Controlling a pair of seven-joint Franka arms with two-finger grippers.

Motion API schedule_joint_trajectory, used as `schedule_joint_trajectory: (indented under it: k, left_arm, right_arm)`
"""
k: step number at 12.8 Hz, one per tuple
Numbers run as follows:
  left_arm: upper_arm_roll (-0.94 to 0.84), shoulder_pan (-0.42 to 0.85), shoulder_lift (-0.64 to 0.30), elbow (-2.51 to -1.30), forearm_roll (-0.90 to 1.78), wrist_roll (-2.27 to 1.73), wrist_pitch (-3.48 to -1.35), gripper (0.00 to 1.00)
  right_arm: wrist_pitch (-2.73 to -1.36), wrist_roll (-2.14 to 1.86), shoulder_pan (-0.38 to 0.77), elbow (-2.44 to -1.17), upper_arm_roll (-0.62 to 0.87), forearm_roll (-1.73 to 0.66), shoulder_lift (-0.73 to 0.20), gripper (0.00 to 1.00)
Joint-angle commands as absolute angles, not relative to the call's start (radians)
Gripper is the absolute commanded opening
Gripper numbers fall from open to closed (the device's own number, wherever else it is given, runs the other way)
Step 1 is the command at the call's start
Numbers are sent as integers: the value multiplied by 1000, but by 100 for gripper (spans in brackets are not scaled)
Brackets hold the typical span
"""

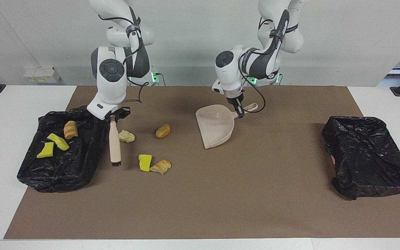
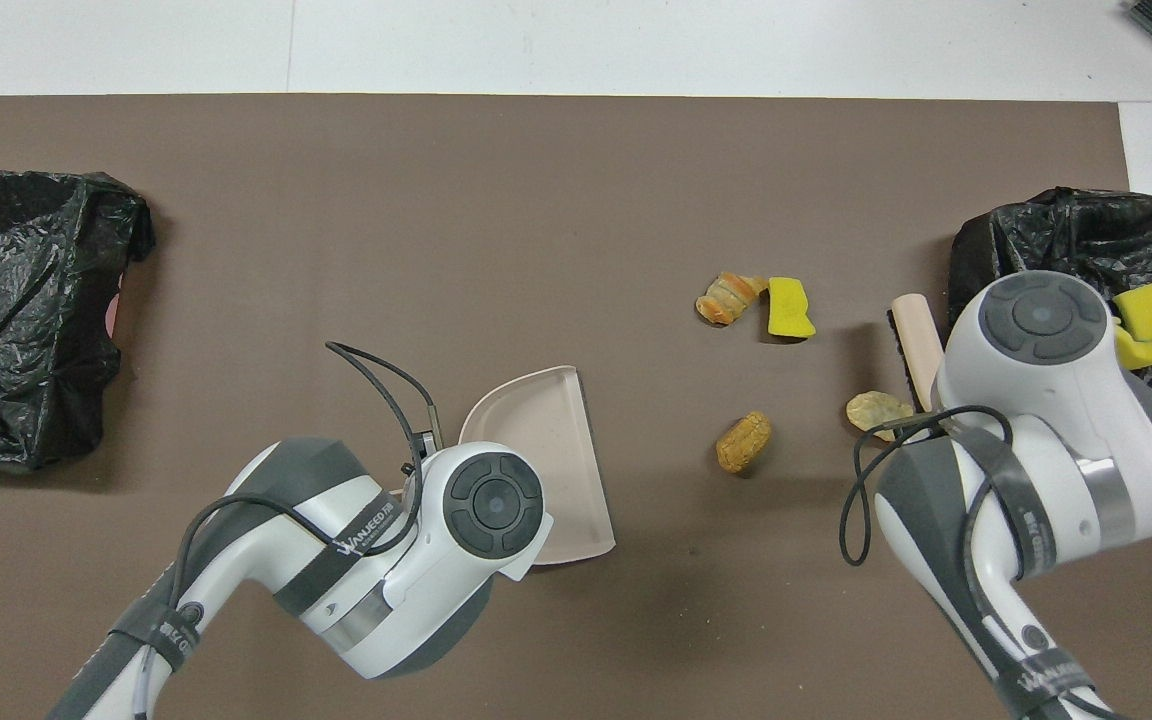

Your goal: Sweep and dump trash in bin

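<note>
- The brown mat [image 1: 221, 194] covers most of the table.
- One black-lined bin [image 1: 368, 156] lies at the left arm's end. In the facing view it is at 3 o'clock from the dustpan.
- A second black-lined bin [image 1: 61, 152] lies at the right arm's end. It holds two yellow sponge chunks [image 1: 52, 146] and one bread bit [image 1: 70, 129].
- The beige dustpan [image 1: 217, 126] rests on the mat. The left gripper [image 1: 239, 110] is clamped on its handle.
- The beige brush [image 1: 114, 142] stands beside the second bin with its bristles down. The right gripper [image 1: 112, 116] is clamped on its top end.
- The other trash lies on the mat, at 9 o'clock from the dustpan in the facing view: a pale crumpled bit [image 1: 126, 136] just beside the brush, a golden-brown bit [image 1: 163, 131], and a yellow sponge chunk [image 1: 145, 162] touching a croissant bit [image 1: 161, 167].
</note>
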State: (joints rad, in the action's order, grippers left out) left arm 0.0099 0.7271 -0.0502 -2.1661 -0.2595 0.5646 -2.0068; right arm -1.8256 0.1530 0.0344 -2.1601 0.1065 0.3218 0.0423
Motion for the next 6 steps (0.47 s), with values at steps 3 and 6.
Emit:
schedule_joint_trajectory:
  k: [3, 6]
  left_arm:
    - [15, 729, -29, -2201, -244, 555, -2037, 0]
    - [17, 727, -28, -2203, -242, 523, -2034, 0]
  right_arm:
    - [-2020, 205, 11, -2413, 107, 313, 186, 0]
    - [-2088, 233, 47, -2418, 110, 301, 126, 0]
